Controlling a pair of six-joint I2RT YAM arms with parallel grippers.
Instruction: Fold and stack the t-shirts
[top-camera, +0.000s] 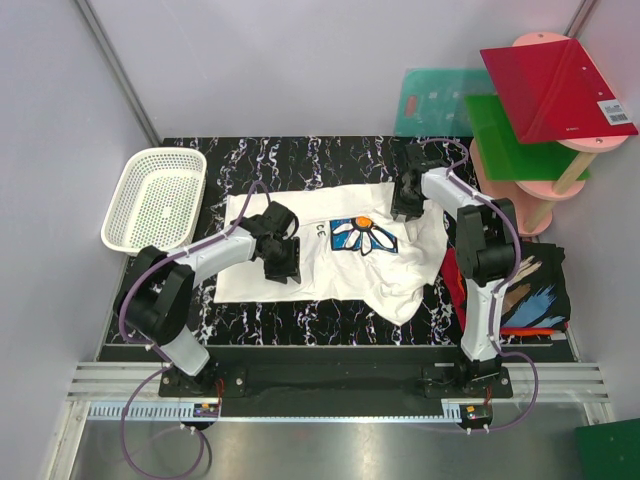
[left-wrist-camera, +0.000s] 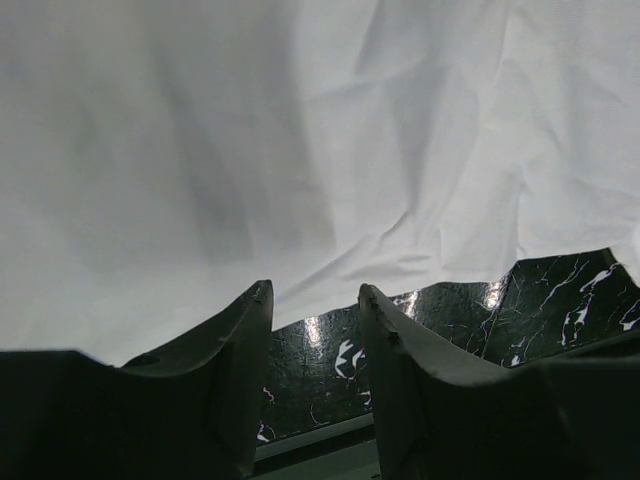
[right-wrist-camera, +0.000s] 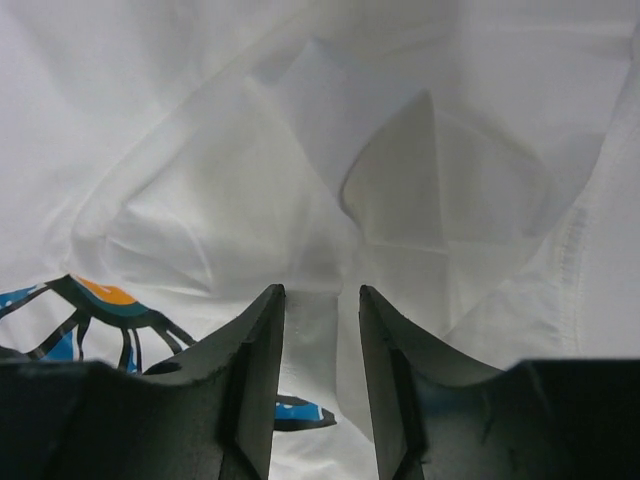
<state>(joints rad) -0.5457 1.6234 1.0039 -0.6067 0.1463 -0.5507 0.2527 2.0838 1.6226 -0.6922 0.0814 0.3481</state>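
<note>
Both arms bend low over the white t-shirt (top-camera: 330, 275), left jaws and right jaws half-parted, gripping nothing.

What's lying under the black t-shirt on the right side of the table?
A red-orange t-shirt peeks out at the left and near edges of the black t-shirt; the rest is covered, and anything beneath cannot be seen.

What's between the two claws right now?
The daisy print on the white tee lies between left claw and right claw, seen in the top view.
</note>
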